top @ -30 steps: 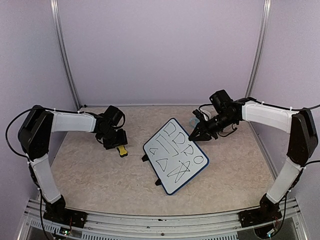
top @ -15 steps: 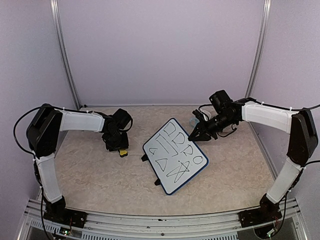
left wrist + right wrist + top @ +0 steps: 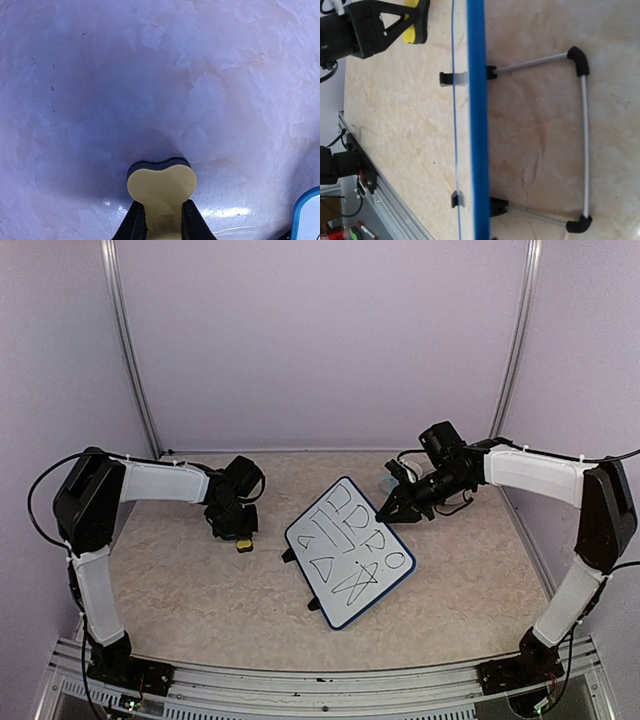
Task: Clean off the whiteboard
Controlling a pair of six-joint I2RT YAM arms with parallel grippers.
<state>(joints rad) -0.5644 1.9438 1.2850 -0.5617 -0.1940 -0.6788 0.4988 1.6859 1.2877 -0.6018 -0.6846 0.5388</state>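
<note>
- The whiteboard [image 3: 350,552] stands propped on the table [image 3: 190,590], about midway between the two arms and turned at an angle. Its writing face tilts up toward the overhead camera.
- We see black marker scribbles [image 3: 345,540] all over that face: boxes, triangles, letters and a crossed loop. None looks smeared or wiped, so we judge that no erasing has been done.
- The left gripper [image 3: 236,530] is down on the table to the left of the board, clear of it.
- In the left wrist view its fingers [image 3: 136,225] press against both sides of the narrow waist of a small yellow eraser [image 3: 161,187]. The grip is nearly closed and has hold of the eraser, which looks to be lying on the table.
- The right gripper [image 3: 388,510] is closed tight, with its tip at the board's far edge.
- The right wrist view shows only the blue rim and the wire stand [image 3: 583,135] behind it, not the fingers. We cannot tell whether this gripper pinches the rim or only rests against it.
- In our judgement the task is at its very start, with the eraser grasped and nothing more.
- What is left is to lift the eraser, carry it to the board and rub away every mark, probably with the right arm steadying the board.
</note>
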